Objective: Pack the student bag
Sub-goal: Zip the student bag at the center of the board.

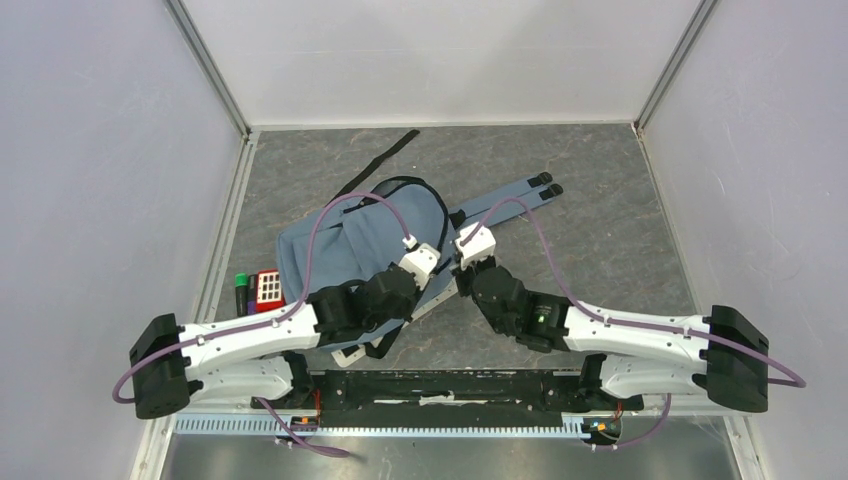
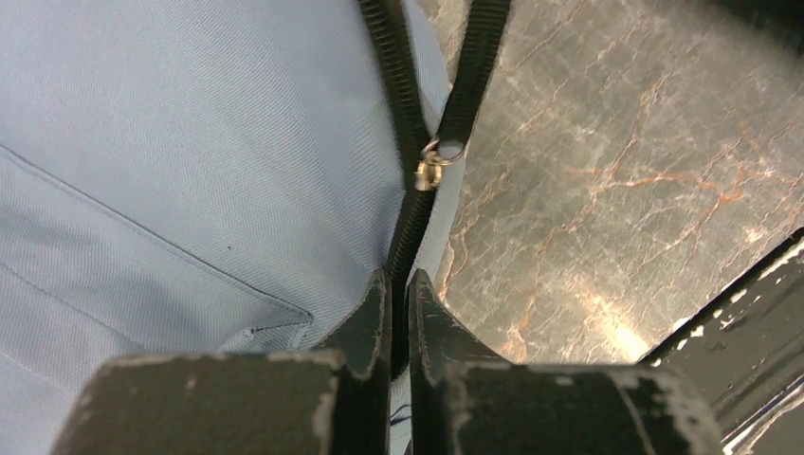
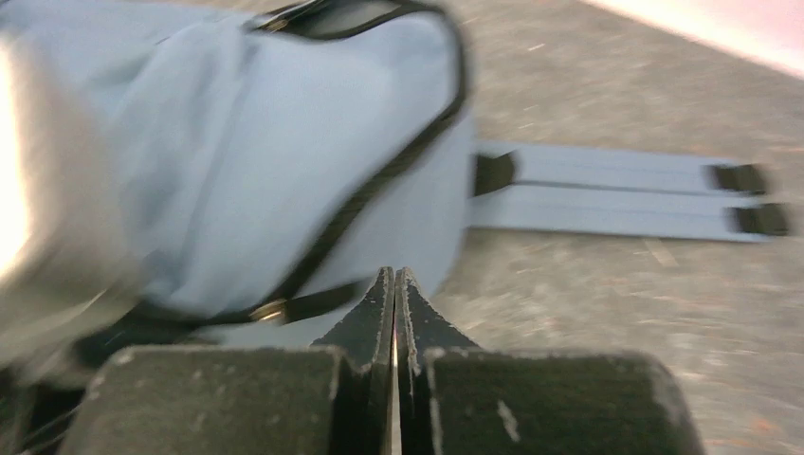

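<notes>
Bag point(image 1: 340, 250) is soft and floppy, so the zip edge point(image 2: 410, 210) is the handle: left pincer point(image 2: 398, 278) clamped on it, right pincer point(image 3: 394, 274) shut on the zip's pull tab.

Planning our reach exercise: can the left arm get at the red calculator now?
Probably yes: the calculator lies uncovered beside the bag on that arm's side, but the left gripper is clamped on the zip.

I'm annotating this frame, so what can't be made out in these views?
- Top view: left arm hides the near edge of the student bag.
- Right wrist view: blurred throughout; a bright blur covers the bag's left side.
- Top view: red item beside the bag, too small to identify.
</notes>
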`<state>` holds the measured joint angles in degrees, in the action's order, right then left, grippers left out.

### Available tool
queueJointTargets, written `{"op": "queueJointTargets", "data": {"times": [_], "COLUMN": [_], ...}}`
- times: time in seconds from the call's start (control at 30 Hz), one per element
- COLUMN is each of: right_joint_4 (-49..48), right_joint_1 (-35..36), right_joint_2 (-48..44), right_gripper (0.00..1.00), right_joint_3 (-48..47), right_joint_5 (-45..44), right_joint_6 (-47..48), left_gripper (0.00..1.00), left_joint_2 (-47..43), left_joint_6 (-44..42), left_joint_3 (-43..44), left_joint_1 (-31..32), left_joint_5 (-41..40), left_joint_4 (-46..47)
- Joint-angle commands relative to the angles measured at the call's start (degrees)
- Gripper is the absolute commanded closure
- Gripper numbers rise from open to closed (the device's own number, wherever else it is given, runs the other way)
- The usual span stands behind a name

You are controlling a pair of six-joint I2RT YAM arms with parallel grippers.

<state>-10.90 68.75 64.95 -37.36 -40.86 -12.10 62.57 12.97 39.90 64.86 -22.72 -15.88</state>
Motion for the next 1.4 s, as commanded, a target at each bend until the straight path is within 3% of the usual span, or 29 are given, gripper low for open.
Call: {"op": "queueJointTargets", "data": {"times": [0.0,0.23,0.37,0.43,0.53,0.67,0.77,0.87,0.97,1.1,1.2,1.37], "right_joint_4": [-2.4,-6.3,-10.6,-12.3,-15.0,-18.5,-18.1,-13.5,-11.1,0.1,0.0,0.1], "right_joint_1": [-4.8,-7.2,-7.7,-7.9,-7.8,-7.8,-7.8,-7.8,-7.8,-9.7,-11.9,-15.2], "right_joint_2": [0.4,1.4,-0.8,-1.9,-4.5,-8.4,-10.3,-10.1,-8.3,-5.7,-5.8,-5.4], "right_gripper": [1.00,1.00,0.98,0.83,0.59,0.35,0.21,0.16,0.17,0.22,0.25,0.17], "right_joint_3": [-7.1,-8.2,-3.9,-0.6,5.7,12.6,14.5,13.1,11.2,6.6,7.0,6.6], "right_joint_5": [-12.7,-3.1,10.9,20.2,25.6,30.3,29.8,23.1,19.7,5.6,4.7,6.7], "right_joint_6": [6.7,8.7,8.2,8.0,7.0,6.2,4.7,-1.1,-5.7,-17.1,-19.8,-20.8], "left_gripper": [0.96,0.95,0.90,0.76,0.53,0.42,0.28,0.17,0.16,0.11,0.09,0.09], "left_joint_2": [-3.0,-5.7,-6.8,-7.7,-10.3,-15.0,-18.4,-18.2,-14.7,-9.5,-5.0,3.9], "left_joint_6": [5.0,6.9,8.2,9.1,10.5,11.9,13.6,14.8,17.5,19.7,19.3,19.2], "left_joint_3": [-2.6,-4.0,-4.1,-4.3,-5.0,-5.8,-5.7,-4.2,-0.2,6.4,11.2,16.3], "left_joint_1": [0.5,0.8,0.8,0.8,0.8,0.8,0.8,0.8,0.8,0.4,-0.4,-5.5], "left_joint_5": [-3.3,-2.9,-3.0,-2.8,-2.6,-2.7,-2.3,-0.2,-0.5,-2.7,-2.7,-5.8], "left_joint_4": [-5.7,-5.9,-5.3,-4.7,-3.8,-3.5,-3.9,-5.4,-8.8,-11.5,-10.9,-11.3]}}
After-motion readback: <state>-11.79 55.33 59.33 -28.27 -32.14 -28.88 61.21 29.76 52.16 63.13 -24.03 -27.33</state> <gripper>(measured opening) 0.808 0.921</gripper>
